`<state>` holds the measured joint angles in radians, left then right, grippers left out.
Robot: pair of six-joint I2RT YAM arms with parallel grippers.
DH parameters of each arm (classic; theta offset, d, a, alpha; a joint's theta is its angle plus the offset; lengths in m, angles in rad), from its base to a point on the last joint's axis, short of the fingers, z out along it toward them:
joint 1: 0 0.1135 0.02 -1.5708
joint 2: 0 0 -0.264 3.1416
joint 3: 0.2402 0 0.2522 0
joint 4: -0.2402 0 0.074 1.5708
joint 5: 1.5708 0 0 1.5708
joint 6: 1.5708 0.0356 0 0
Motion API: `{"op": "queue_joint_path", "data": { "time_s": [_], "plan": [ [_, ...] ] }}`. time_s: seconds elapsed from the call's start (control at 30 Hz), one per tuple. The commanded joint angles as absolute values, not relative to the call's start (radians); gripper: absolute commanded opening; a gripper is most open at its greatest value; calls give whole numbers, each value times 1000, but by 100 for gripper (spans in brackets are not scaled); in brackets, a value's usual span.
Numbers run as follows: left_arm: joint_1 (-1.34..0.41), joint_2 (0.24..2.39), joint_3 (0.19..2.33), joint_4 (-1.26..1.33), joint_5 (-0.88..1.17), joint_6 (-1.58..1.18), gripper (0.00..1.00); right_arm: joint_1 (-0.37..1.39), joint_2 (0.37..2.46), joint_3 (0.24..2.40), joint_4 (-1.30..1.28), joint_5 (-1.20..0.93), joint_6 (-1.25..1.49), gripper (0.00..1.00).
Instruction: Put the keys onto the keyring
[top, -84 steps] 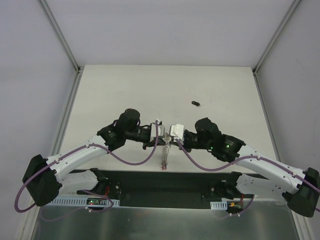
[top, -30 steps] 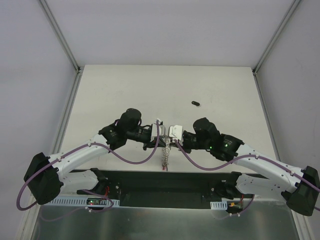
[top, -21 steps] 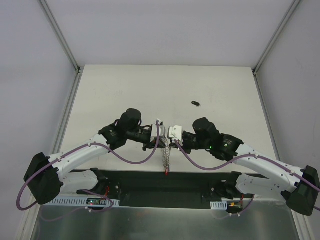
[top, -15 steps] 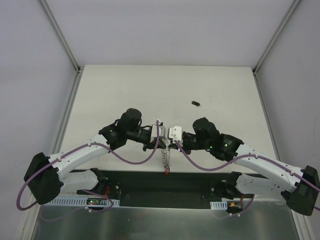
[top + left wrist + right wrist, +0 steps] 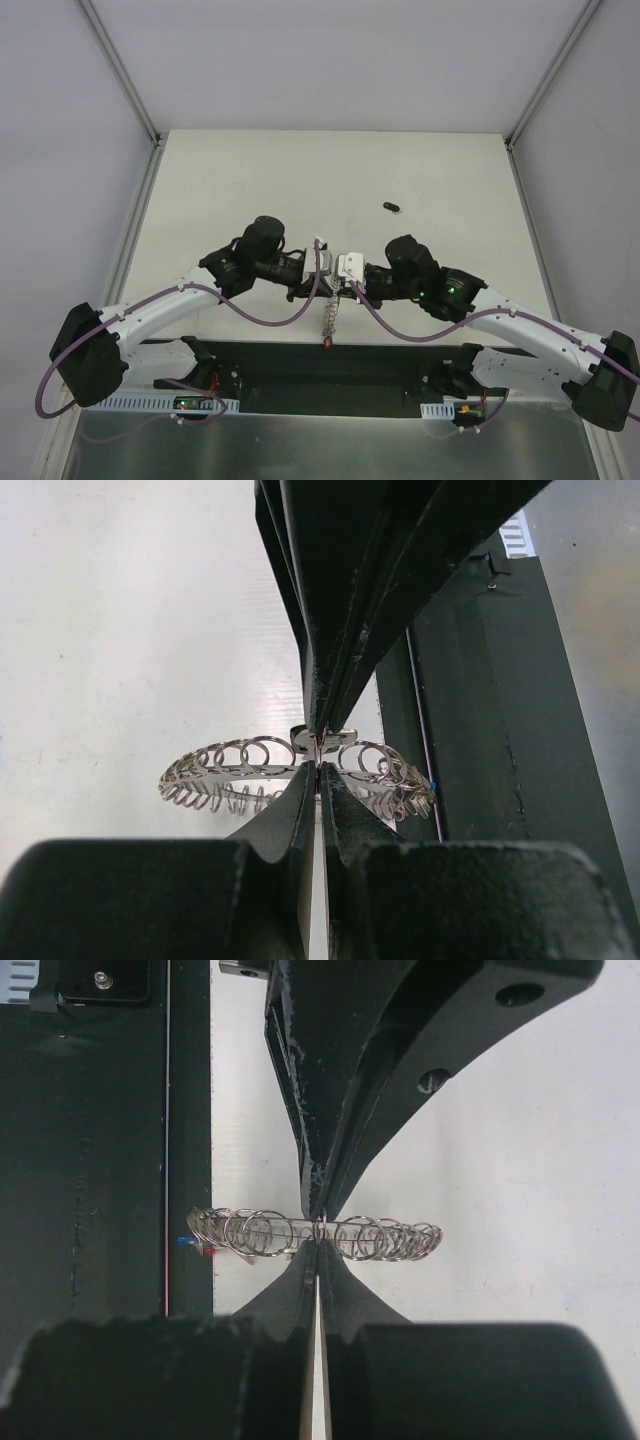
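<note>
The left fingers (image 5: 312, 785) and right fingers (image 5: 308, 1260) were squeezed shut, tip to tip, on one spot of the wide grey metal keyring (image 5: 262, 752) with wiry loops, likely to hold it steady above the white table (image 5: 250, 180). One tiny black key (image 5: 391, 207) lay well apart (the other was nowhere I could see).

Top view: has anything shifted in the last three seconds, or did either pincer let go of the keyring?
Barely. The left arm and right arm edged inward a touch, and the hanging keyring swung slightly right, then back. Nothing was taken or released: the left pincer and right pincer stay shut on the keyring's rim, tip to tip. The loose black key on the table has not moved.
</note>
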<state>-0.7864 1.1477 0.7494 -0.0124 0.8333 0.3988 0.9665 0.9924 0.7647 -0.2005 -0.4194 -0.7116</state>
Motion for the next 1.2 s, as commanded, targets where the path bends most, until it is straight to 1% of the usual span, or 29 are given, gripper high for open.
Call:
{"op": "queue_joint_path", "data": {
  "time_s": [0.0,0.23,0.47,1.17],
  "plan": [
    [-798,1158,811,67,827,351,0,974,986,802,-166,-443,-730,2],
    [-799,1166,805,133,761,232,0,974,974,795,-169,-396,-736,8],
    [-801,1152,756,274,767,126,0,974,971,785,-167,-347,-736,9],
    [-801,1100,677,419,693,49,0,979,968,750,-121,-252,-713,15]
  ]
}}
